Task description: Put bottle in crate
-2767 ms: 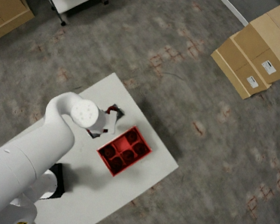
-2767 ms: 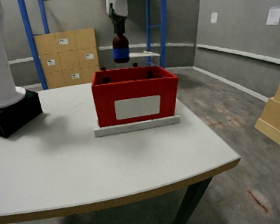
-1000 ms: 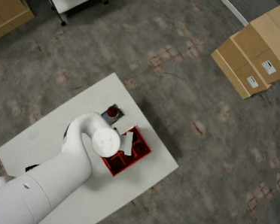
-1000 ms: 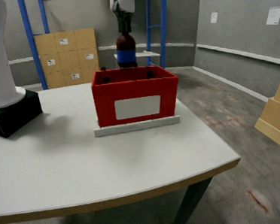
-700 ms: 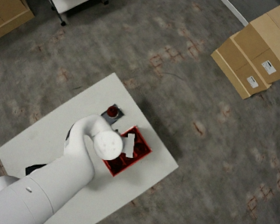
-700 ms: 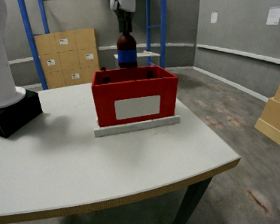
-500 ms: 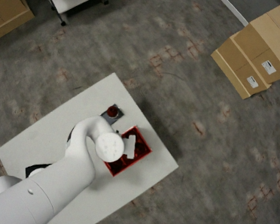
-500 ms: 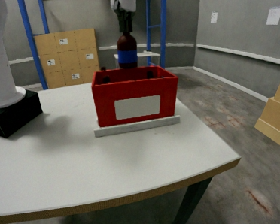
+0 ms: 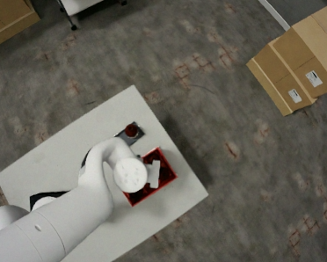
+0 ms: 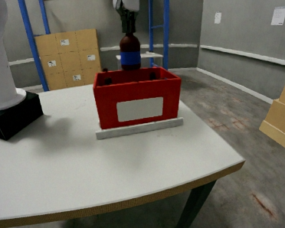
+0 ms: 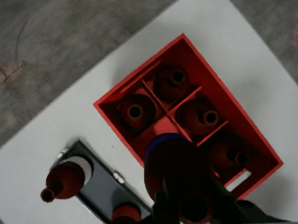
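Note:
My gripper (image 10: pixel 129 24) is shut on the neck of a dark brown bottle (image 10: pixel 129 53) with a blue label and holds it upright, its base at the rim of the red crate (image 10: pixel 137 96). In the wrist view the held bottle (image 11: pixel 179 176) hangs over the crate (image 11: pixel 189 114), which holds several bottles in its slots; the slot below the held bottle is hidden. The dark tray (image 11: pixel 95 180) lies left of the crate with a bottle (image 11: pixel 64 180) standing in it. In the overhead view my arm covers part of the crate; the tray bottle (image 9: pixel 131 130) shows beyond it.
The crate stands on a pale flat base (image 10: pixel 139 128). My arm's black base (image 10: pixel 11 115) stands at the table's left. Cardboard boxes (image 9: pixel 297 66) lie on the floor away from the table.

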